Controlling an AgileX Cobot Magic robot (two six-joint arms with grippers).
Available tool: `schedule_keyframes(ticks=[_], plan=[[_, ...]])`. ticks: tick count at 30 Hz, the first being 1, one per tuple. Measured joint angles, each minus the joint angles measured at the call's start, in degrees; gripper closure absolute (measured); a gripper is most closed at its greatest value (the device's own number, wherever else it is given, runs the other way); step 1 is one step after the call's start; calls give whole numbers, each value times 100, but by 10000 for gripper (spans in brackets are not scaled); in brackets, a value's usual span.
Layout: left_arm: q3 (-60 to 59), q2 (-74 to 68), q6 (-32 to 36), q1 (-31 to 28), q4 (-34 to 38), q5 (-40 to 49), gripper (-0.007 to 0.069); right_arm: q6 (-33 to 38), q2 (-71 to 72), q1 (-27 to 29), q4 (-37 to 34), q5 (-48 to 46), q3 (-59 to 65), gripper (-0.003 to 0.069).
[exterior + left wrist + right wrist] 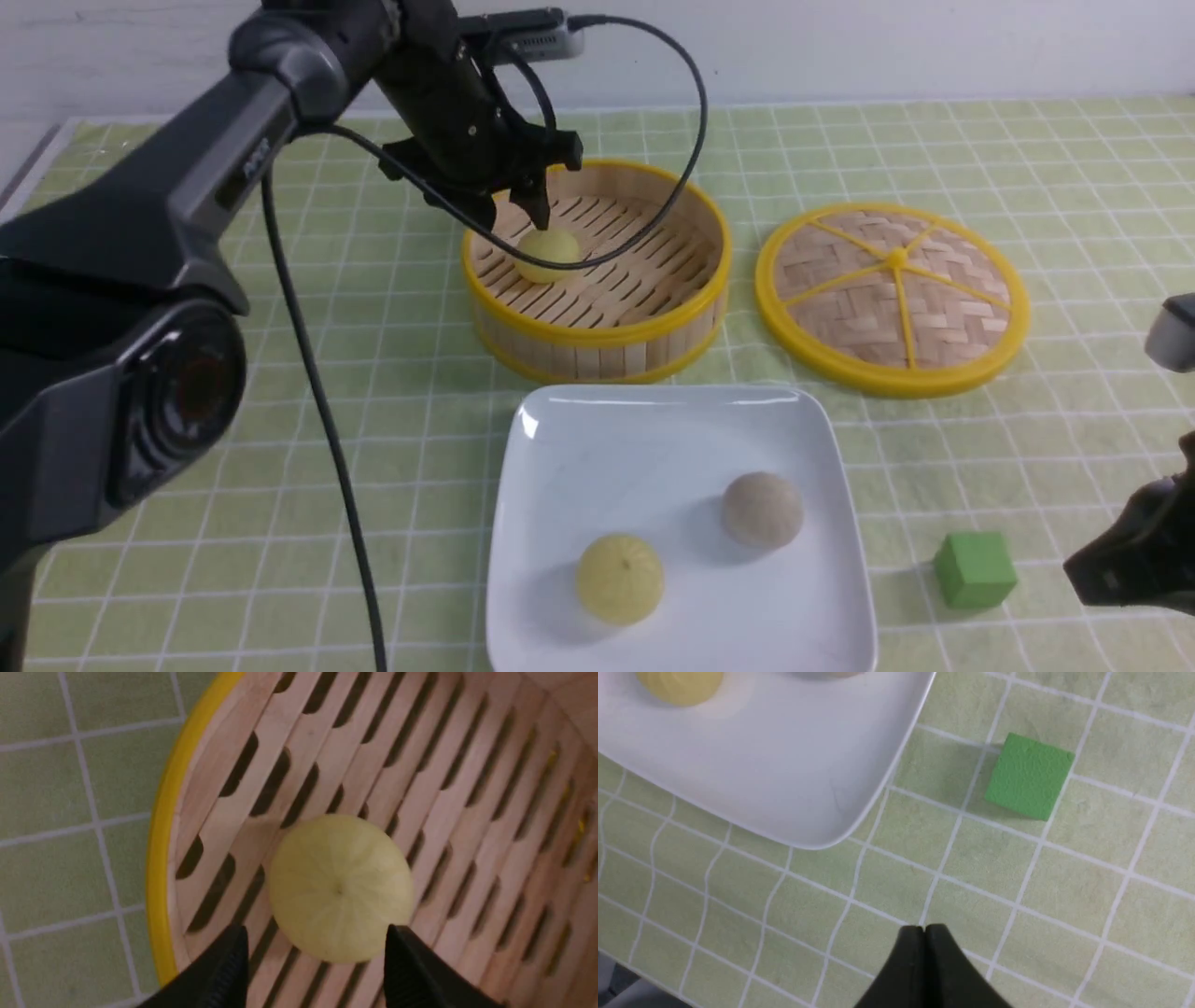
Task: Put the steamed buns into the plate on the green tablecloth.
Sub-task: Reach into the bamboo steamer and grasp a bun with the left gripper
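Note:
A pale yellow steamed bun [547, 255] lies in the bamboo steamer basket [597, 350]; it also shows in the left wrist view [340, 887]. My left gripper [315, 935] is open just above it, its fingertips [233, 942] either side of the bun's near edge, not closed on it. The white square plate [653, 448] on the green tablecloth [280, 420] holds a second yellow bun [619, 578] and the greyish-white bun [762, 509]. My right gripper [924, 927] is shut and empty over the cloth beside the plate's corner [822, 826].
The steamer's woven lid [892, 294] lies flat to the right of the basket. A green cube [975, 569] sits on the cloth right of the plate, also in the right wrist view [1029, 775]. My left arm's cable [317, 392] hangs over the cloth at left.

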State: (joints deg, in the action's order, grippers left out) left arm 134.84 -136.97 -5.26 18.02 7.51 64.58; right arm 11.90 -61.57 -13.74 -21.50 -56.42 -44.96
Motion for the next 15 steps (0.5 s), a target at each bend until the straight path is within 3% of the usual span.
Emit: schedule_keyframes(ticks=[8,13,15], plan=[[72,-448,-90,3,85,-451,250,0,0,0,-25,43,0,658],[122,-580,-326,7,142,-592,408,4,0,0,-45,48,0,657],[134,-582,-368,2,190,-518,555,4,0,0,-50,48,0,655]])
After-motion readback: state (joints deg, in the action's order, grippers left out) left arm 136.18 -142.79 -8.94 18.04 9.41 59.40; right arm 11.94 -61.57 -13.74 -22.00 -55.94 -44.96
